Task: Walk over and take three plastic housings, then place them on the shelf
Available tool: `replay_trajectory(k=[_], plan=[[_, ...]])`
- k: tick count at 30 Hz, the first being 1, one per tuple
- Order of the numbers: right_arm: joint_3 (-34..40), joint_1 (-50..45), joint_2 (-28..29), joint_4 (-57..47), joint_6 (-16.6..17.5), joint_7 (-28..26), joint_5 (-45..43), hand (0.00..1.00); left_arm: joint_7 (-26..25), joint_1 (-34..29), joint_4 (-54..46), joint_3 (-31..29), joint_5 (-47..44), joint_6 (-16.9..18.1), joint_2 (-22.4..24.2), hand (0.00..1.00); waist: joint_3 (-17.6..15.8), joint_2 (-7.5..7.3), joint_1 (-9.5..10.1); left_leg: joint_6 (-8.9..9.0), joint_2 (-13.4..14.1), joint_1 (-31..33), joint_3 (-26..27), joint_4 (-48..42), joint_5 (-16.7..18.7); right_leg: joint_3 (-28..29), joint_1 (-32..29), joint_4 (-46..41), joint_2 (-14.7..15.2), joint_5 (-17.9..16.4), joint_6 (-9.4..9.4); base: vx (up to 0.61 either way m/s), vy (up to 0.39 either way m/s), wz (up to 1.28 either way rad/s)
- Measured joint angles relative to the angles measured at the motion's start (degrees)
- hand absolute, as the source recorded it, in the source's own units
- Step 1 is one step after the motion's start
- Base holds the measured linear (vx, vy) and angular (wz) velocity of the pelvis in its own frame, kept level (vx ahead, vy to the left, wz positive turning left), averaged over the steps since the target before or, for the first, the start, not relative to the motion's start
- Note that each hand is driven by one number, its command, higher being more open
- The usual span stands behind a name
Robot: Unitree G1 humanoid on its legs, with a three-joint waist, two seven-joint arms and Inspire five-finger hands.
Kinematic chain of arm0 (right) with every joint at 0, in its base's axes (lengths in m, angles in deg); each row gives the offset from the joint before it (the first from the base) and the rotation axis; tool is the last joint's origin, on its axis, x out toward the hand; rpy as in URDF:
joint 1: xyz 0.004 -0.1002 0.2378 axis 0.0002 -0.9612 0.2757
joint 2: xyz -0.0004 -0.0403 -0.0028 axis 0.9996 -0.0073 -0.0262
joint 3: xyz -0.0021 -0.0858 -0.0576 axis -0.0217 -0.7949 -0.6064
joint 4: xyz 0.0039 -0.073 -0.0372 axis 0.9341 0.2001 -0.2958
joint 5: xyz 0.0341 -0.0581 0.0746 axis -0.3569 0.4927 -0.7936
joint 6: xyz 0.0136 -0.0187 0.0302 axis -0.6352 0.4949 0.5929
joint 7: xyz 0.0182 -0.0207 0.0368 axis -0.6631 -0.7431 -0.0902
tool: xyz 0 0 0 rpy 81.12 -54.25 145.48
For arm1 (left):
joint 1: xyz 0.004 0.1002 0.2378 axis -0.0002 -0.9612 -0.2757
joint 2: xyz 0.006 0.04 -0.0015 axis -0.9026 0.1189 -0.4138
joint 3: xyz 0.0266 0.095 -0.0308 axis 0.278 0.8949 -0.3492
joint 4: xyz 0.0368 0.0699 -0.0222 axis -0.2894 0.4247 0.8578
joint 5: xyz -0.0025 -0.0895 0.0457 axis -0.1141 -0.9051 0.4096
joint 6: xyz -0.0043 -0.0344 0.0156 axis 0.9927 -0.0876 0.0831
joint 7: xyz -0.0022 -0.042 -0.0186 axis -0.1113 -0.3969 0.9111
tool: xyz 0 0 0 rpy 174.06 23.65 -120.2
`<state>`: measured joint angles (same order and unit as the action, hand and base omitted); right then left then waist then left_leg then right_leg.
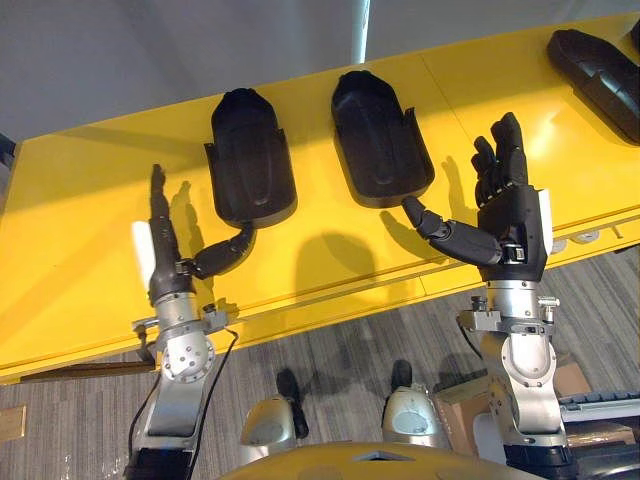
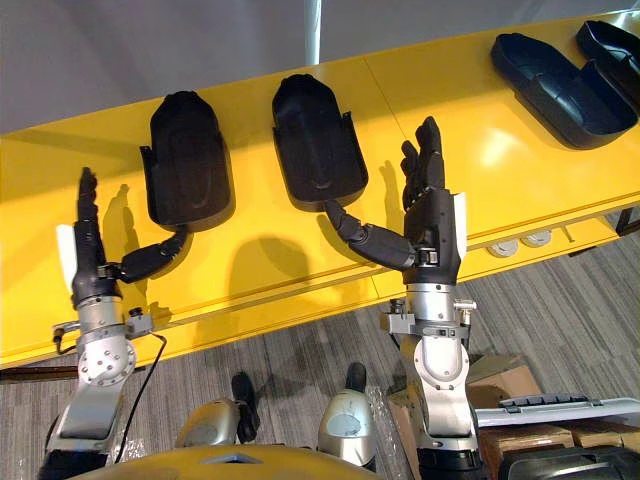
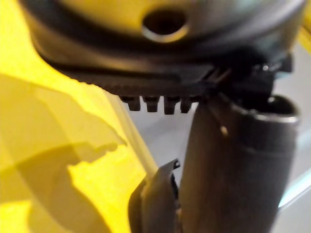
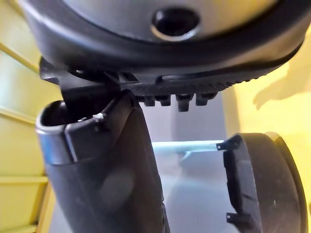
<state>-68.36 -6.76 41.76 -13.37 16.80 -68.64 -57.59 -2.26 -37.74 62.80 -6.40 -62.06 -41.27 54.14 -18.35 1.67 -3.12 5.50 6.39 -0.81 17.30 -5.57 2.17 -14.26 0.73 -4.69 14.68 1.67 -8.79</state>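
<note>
1. We see a long yellow surface (image 1: 90,200) running across the head views, with black plastic housings lying on it.
2. The left housing (image 1: 250,160) and the middle housing (image 1: 378,140) lie side by side near the centre. They are apart, and each has its rounded end pointing toward the robot.
3. A third housing (image 1: 600,65) lies well off toward the robot's right. A fourth housing (image 2: 612,45) sits just beyond it at the edge of the right eye view.
4. The left hand (image 1: 165,262) is raised over the near part of the surface. Its fingers are straight and it holds nothing. The thumb reaches out sideways, and its tip is at the near edge of the left housing. We cannot tell whether it touches.
5. The right hand (image 1: 515,215) is also released, fingers straight and slightly spread, palm empty. Its thumb points toward the near corner of the middle housing. We cannot tell whether it touches there either.
6. Grey carpet floor (image 1: 340,350) lies below the surface's front edge, with cardboard boxes (image 2: 530,435) at the lower right.
</note>
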Motion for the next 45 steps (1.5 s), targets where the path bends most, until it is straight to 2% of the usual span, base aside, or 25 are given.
replay_trajectory(k=[3, 8, 11, 13, 15, 17, 19, 22, 24, 25, 26, 27, 28, 29, 31, 32, 34, 35, 36, 38, 41, 43, 44, 45], plan=[[-0.1, -0.05, 0.05, -0.01, 0.0, 0.53, 0.03, 1.0, 1.33, -0.85, -3.86, -2.36, -4.09, 2.45, 0.32, 1.0, 2.24, 0.32, 0.27, 0.22, -0.22, -1.01, -0.46, 2.72, -1.41, -0.86, 0.67, 0.99, -0.27, 0.05, -0.04, 0.04, -0.016, 0.1], [0.11, -0.05, 0.78, -0.03, 0.0, 4.3, 0.26, 1.0, 6.85, -1.38, -8.0, -2.84, -12.87, 7.47, 1.32, 1.0, 5.16, 0.49, 0.97, 0.7, -0.02, -3.84, -0.59, 6.18, -2.73, -1.28, 2.83, 2.3, -1.02, 0.04, -0.02, 0.02, -0.007, 0.03], [1.57, -0.01, 2.42, -0.05, -0.7, 6.16, 1.42, 1.0, 14.06, -1.39, -10.98, -2.54, -23.87, 11.08, 3.23, 1.0, 6.05, 0.45, 0.89, 0.78, 0.12, -5.28, -0.14, 8.07, -3.58, -1.04, 3.38, 2.89, -1.29, 0.16, -0.15, 0.0, -0.004, -0.06], [2.54, -0.04, 2.66, -0.05, -3.59, 7.13, 1.42, 1.0, 20.09, -1.4, -12.62, -0.37, -33.8, 13.49, 4.95, 1.0, 6.56, 0.23, 0.65, 0.9, 0.25, -6.79, 1.49, 9.07, -3.64, 0.49, 3.36, 3.0, -1.71, 0.24, -0.21, -0.01, 0.013, -0.3], [2.62, -0.2, 2.79, -0.05, -5.37, 7.92, 1.44, 1.0, 22.63, -1.14, -12.8, 2.68, -37.93, 14.97, 5.42, 1.0, 7.1, -0.08, 0.31, 1.19, 0.36, -7.09, 3.77, 9.04, -3.41, 2.87, 2.07, 3.25, -2.32, 0.76, -0.02, -0.01, 0.029, -0.64], [3.14, -0.81, 2.85, -0.12, -6.77, 8.32, 1.5, 1.0, 23.41, -1.05, -12.7, 5.66, -38.57, 15.15, 5.41, 1.0, 7.27, -0.47, -0.39, 1.67, 1.27, -7.62, 7.4, 8.75, -2.88, 6.4, 0.82, 4.42, -3.4, 2.04, 0.18, -0.01, -0.001, -0.95], [6.7, -4.99, 3.14, -2.5, -8.18, 8.24, 1.38, 1.0, 24.09, -0.45, -12.5, 9.22, -39.61, 15.15, 5.14, 1.0, 7.48, -0.79, -2.64, 2.41, 2.25, -7.65, 11.22, 7.59, -1.64, 10.14, -0.74, 5.85, -4.74, 3.32, 0.45, 0.0, -0.046, -0.89], [12.4, -9.98, 3.81, -4.3, -8.47, 7.06, -0.54, 1.0, 24.06, 1.69, -10.98, 9.55, -40.7, 15.78, 4.89, 1.0, 7.61, -0.72, -5.57, 3.55, 4.22, -7.56, 16.25, 3.3, 1.22, 16.06, -3.41, 6.0, -7.25, 4.14, 1.1, 0.03, -0.039, -1.04], [15.18, -11.69, 3.83, -4.29, -8.45, 6.44, -2.35, 1.0, 23.31, 3.9, -8.81, 9.36, -40.75, 16.8, 4.93, 1.0, 7.71, -0.53, -6.89, 3.11, 5.45, -7.11, 17.02, -0.18, 3.45, 19.84, -5.12, 5.96, -8.87, 4.69, 1.61, 0.03, -0.054, -1.09], [15.92, -11.93, 3.84, -4.28, -8.4, 6.03, -2.94, 1.0, 22.82, 4.38, -8.36, 9.2, -40.73, 16.97, 4.93, 1.0, 7.73, -0.5, -6.94, 2.44, 5.66, -6.86, 16.0, -1.3, 4.2, 21.46, -5.78, 5.96, -9.34, 5.03, 1.78, 0.03, -0.107, -1.5], [16.98, -12.22, 3.8, -4.25, -7.35, 4.37, -5.07, 1.0, 20.72, 5.39, -7.64, 9.01, -40.63, 17.22, 4.93, 1.0, 7.65, -0.14, -7.14, 0.51, 6.17, -5.93, 11.21, -4.75, 6.29, 25.1, -7.02, 6.06, -10.65, 5.37, 2.07, 0.01, -0.101, -1.28], [16.94, -12.29, 3.8, -4.25, -6.82, 3.54, -6.22, 1.0, 19.69, 5.5, -7.61, 8.98, -40.62, 17.22, 4.94, 1.0, 7.65, -0.05, -7.33, 0.05, 6.23, -5.57, 8.96, -6.25, 6.94, 26.36, -7.3, 6.04, -11.02, 5.37, 2.24, 0.01, -0.092, -1.38], [16.62, -12.17, 3.77, -4.25, -6.01, 1.5, -8.91, 1.0, 18.28, 5.41, -7.58, 8.8, -40.59, 17.22, 5.01, 1.0, 7.53, 0.22, -7.36, -0.97, 6.21, -5.21, 4.1, -9.23, 8.01, 28.87, -7.35, 6.03, -11.67, 5.2, 2.85, -0.01, 0.0, -1.08], [15.71, -11.52, 3.62, -4.2, -4.9, -0.39, -10.65, 1.0, 17.09, 5.26, -7.59, 8.48, -40.58, 17.26, 5.01, 1.0, 7.61, 0.94, -7.17, -1.93, 6.08, -3.89, -2.0, -13.38, 9.74, 30.92, -7.42, 5.96, -12.32, 4.96, 3.33, -0.03, 0.073, -1.1], [13.0, -8.72, 1.87, -3.73, -3.72, -0.96, -11.32, 1.0, 16.07, 5.27, -7.65, 8.47, -39.8, 17.93, 5.11, 1.0, 7.58, 2.56, -5.94, -2.52, 5.33, -2.17, -9.38, -17.85, 13.12, 32.7, -8.33, 5.9, -12.84, 5.25, 3.93, -0.07, 0.177, -0.83], [10.73, -6.47, 0.71, -3.17, -3.47, -1.38, -11.25, 1.0, 15.93, 5.36, -7.7, 8.47, -39.62, 18.0, 5.19, 1.0, 8.05, 3.97, -5.35, -2.24, 4.41, -1.77, -12.12, -18.05, 14.12, 33.24, -9.15, 5.91, -13.05, 5.92, 3.25, -0.09, 0.225, -0.48], [7.67, -4.65, -0.02, -2.93, -3.52, -1.53, -10.98, 1.0, 16.15, 5.49, -7.85, 8.48, -39.61, 18.0, 5.3, 1.0, 8.05, 4.19, -4.7, -1.97, 2.9, -1.62, -12.64, -16.73, 14.37, 33.49, -10.03, 5.88, -11.9, 6.71, 2.05, -0.09, 0.202, -0.03], [5.17, -4.17, -0.04, -2.67, -3.89, -2.08, -10.84, 1.0, 16.51, 5.39, -7.85, 8.35, -39.74, 18.0, 5.45, 1.0, 8.06, 4.2, -4.17, -1.3, 2.21, -1.75, -13.0, -15.51, 14.78, 33.19, -10.23, 5.85, -11.09, 7.22, 1.23, -0.1, 0.21, 0.27], [3.7, -4.23, -0.04, -2.08, -4.78, -2.55, -10.8, 1.0, 17.75, 5.39, -7.9, 7.87, -39.92, 18.0, 5.55, 1.0, 8.04, 4.18, -3.24, -0.35, 1.99, -1.74, -13.13, -14.72, 15.41, 32.66, -10.69, 5.3, -10.79, 7.28, 1.15, -0.13, 0.227, 0.32], [2.57, -4.37, -0.02, 0.24, -6.03, -2.69, -9.88, 1.0, 19.37, 5.34, -7.95, 7.01, -40.62, 18.01, 5.54, 1.0, 7.88, 3.97, -2.42, -0.07, 1.91, -1.72, -13.98, -14.14, 16.39, 31.58, -11.82, 2.94, -10.9, 7.24, 1.1, -0.11, 0.128, 0.23], [2.56, -6.6, 1.32, 4.38, -7.23, -1.22, -8.55, 1.0, 20.24, 4.3, -8.32, 6.67, -40.57, 18.0, 5.48, 1.0, 7.12, 2.98, -1.66, -0.3, 0.66, -3.41, -14.92, -14.56, 18.48, 32.15, -12.39, -1.84, -10.75, 7.24, 1.1, -0.14, 0.096, -0.02], [2.92, -11.55, 5.21, 3.1, -6.8, -0.64, -7.6, 1.0, 20.67, 1.77, -9.82, 6.74, -41.35, 18.03, 5.29, 1.0, 5.7, 1.03, -1.52, -1.02, -0.73, -6.44, -11.85, -17.29, 20.81, 32.17, -10.31, -2.28, -9.9, 7.77, 0.42, -0.25, 0.143, -0.77], [3.01, -13.11, 5.97, 1.89, -6.79, -1.42, -7.6, 1.0, 20.96, 0.81, -10.62, 6.56, -42.2, 18.36, 5.29, 1.0, 5.16, 0.01, -1.55, -1.66, -1.17, -6.88, -9.48, -18.49, 21.28, 30.43, -10.34, -1.51, -9.45, 9.88, 0.23, -0.3, 0.118, -1.15], [3.29, -13.74, 6.43, 0.88, -6.78, -2.42, -7.58, 1.0, 21.09, 0.69, -10.59, 5.92, -42.2, 18.67, 5.31, 1.0, 4.8, -0.5, -1.56, -2.17, -1.29, -6.87, -6.87, -18.62, 21.11, 27.62, -10.57, 1.25, -9.39, 14.7, 2.65, -0.42, 0.039, -1.39]])
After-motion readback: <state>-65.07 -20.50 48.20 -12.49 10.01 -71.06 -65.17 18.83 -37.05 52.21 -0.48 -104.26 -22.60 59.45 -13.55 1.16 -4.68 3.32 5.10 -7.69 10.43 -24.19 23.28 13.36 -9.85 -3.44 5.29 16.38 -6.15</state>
